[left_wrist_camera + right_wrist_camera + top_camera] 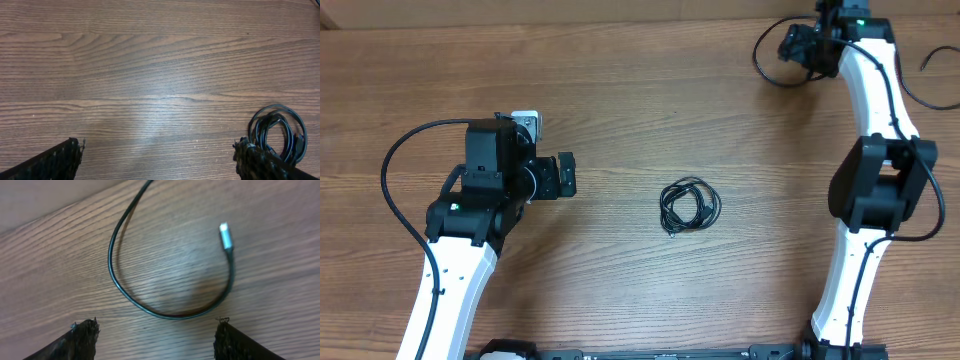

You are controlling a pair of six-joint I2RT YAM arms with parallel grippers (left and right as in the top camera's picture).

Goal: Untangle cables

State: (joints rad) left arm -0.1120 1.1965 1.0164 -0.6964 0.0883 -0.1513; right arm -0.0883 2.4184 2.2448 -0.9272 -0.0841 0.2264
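A small coil of thin black cables lies on the wooden table near the middle; it also shows at the lower right of the left wrist view, cables. My left gripper is to the left of the coil and apart from it, open and empty. My right gripper is at the far right of the table, also open. Just beyond its fingertips a loose black cable strand curves on the wood and ends in a silver plug. Nothing is between its jaws.
The wooden table fills the views. A thicker black wire loops out from the left arm, and another hangs by the right arm. A small white object sits behind the left wrist.
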